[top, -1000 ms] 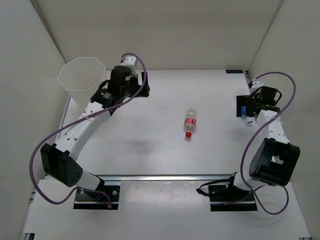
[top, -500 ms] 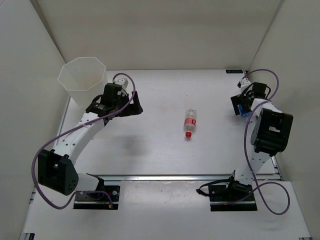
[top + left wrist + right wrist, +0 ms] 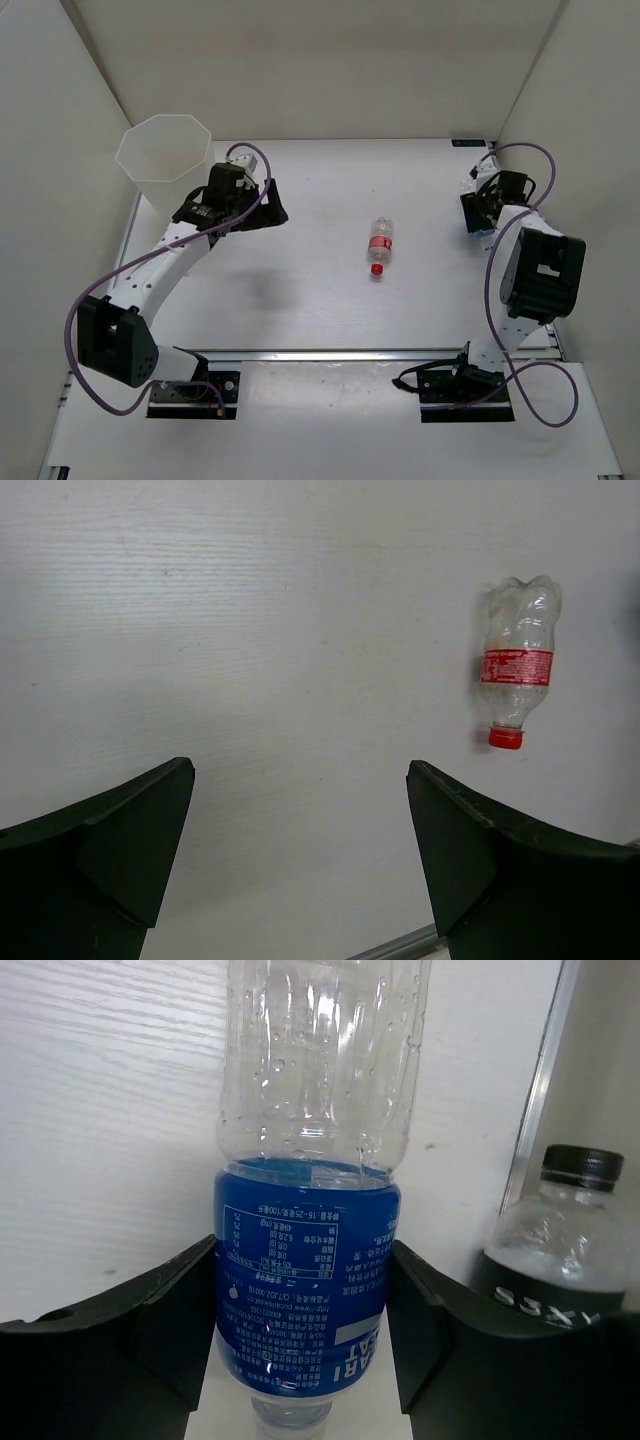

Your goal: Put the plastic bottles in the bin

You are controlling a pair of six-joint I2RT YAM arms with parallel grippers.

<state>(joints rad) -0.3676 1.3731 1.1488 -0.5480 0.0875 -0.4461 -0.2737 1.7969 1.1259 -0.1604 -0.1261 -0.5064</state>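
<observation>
While the right gripper (image 3: 303, 1260) clamps the blue bottle (image 3: 315, 1080) at the worktop's (image 3: 300, 300) right edge — grasp step — the left gripper (image 3: 300, 810) hangs wide open by the bin (image 3: 150, 190), far-left corner. Next: lift, cross the worktop, release above the rim.

White left arm (image 3: 165, 260) and right arm (image 3: 540, 275), black at the joints, trail purple cables (image 3: 67, 330) from black base plates (image 3: 228, 385); fingers (image 3: 110, 850) black.

Bright, even white light throughout — shadows soft and faint, close views crisp.
</observation>
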